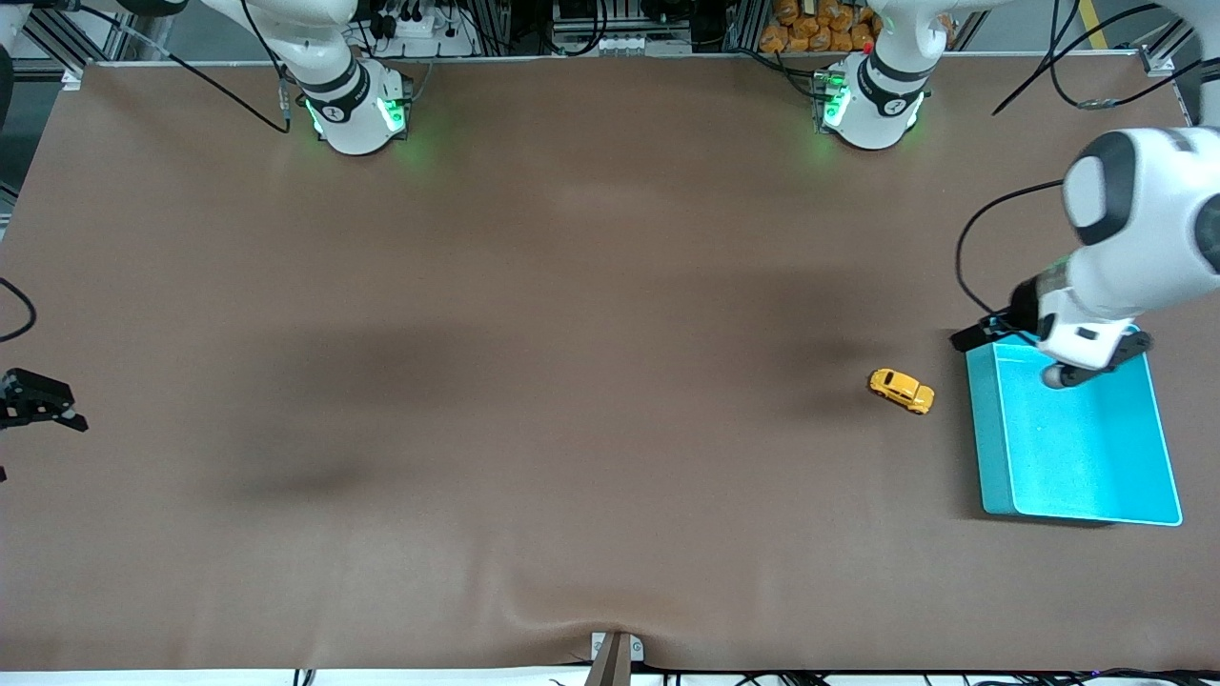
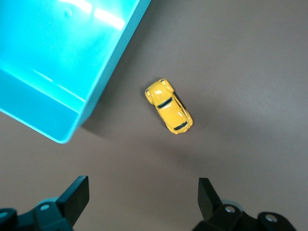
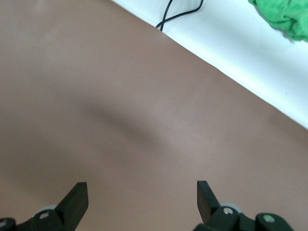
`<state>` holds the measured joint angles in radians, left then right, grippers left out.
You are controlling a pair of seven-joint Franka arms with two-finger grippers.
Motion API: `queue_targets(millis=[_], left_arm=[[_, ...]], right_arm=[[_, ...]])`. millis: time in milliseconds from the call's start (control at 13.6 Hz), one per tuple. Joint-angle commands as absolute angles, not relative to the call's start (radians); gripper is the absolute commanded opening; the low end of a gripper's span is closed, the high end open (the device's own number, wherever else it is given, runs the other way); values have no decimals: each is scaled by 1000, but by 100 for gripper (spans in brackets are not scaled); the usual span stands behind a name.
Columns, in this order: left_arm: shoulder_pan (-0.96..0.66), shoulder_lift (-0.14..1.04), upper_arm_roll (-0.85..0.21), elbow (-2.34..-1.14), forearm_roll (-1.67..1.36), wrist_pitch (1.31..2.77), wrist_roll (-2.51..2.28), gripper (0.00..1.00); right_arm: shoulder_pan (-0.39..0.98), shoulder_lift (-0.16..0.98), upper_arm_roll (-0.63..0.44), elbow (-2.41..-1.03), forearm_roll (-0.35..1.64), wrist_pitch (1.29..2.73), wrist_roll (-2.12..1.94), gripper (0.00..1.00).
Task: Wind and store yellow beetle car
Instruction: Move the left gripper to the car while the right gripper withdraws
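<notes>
While the left gripper (image 2: 139,204) hangs in the air over the corner of the turquoise bin (image 1: 991,448) that sits closest to the robots, its two black fingers (image 2: 77,195) are spread wide and hold nothing. Seen from the left wrist, the yellow beetle car (image 2: 169,106) lies out ahead of the gap between those fingers, a little toward one side, with bare brown worktop (image 1: 572,381) in between. On the worktop, the car (image 1: 901,390) stands on its wheels just beside the bin, on the side facing the right arm's end, not touching it. Its long body lies slanted, neither straight along the fingers' line nor square across it, so I think the fingers would need a small turn to pinch its sides. The left arm is much nearer to the car. The right gripper (image 3: 142,204) is moving over the worktop's edge at its own end, well apart from the car, fingers spread and empty too. No brand, label or writing can be read on the car or bin.
</notes>
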<state>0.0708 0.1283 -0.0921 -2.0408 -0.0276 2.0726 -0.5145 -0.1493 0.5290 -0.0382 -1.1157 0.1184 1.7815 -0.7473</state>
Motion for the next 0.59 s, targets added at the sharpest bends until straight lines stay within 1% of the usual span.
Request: queue_targets(millis=[0, 221, 369, 517], left_arm=[[75, 150, -100, -2095, -46, 2166, -653, 100], [75, 231, -100, -2103, -46, 2279, -849, 100], [74, 285, -100, -2103, -46, 2360, -990, 100], [72, 339, -100, -2097, -43, 2434, -1090, 100]], right_arm=[[-106, 514, -46, -1118, 61, 1769, -493, 100], [-81, 494, -44, -1120, 60, 1767, -263, 100], [-63, 482, -41, -1121, 46, 1761, -213, 100], [-63, 454, -38, -1121, 49, 1685, -206, 100]])
